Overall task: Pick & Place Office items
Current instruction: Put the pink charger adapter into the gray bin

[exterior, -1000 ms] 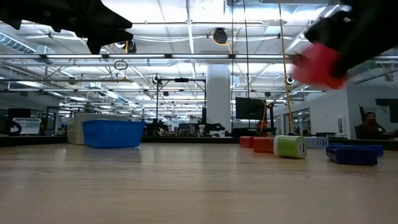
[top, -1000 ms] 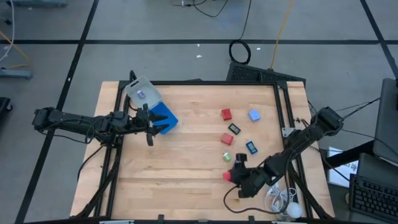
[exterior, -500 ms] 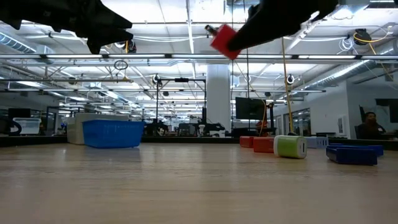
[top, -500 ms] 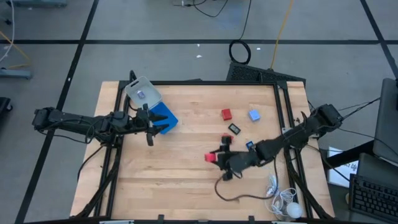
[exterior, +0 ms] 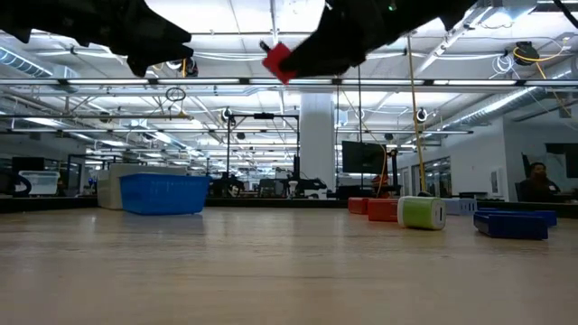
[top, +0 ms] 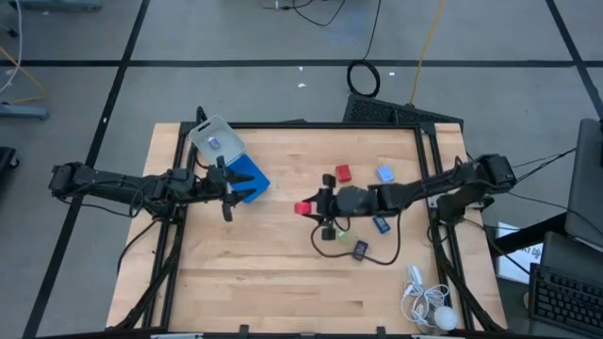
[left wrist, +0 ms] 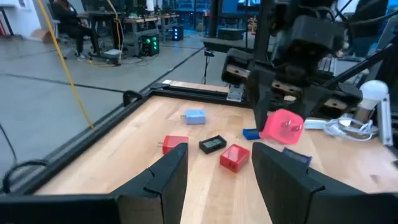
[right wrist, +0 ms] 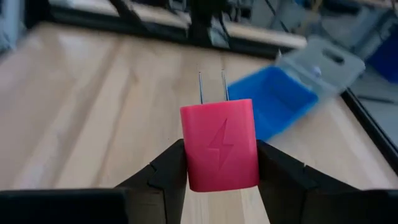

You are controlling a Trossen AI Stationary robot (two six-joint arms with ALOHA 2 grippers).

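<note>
The clear box (right wrist: pixel 329 59) blurs in the right wrist view (tray (right wrist: pixel 273 102) partly hidden).

3 red blocks (top: pixel 344 173), 1 pale blue piece (top: pixel 385 174), 1 blue piece (top: pixel 382 224), 1 green piece (top: pixel 344 235), perhaps 2 dark pieces (left wrist: pixel 213 144).

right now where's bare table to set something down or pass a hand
The near half of the table is bare wood from the left edge to the green piece. The far strip between the blue tray and the red block is also free. It is crowded on the right, where the right arm, carrying a red charger, reaches over scattered pieces.
</note>
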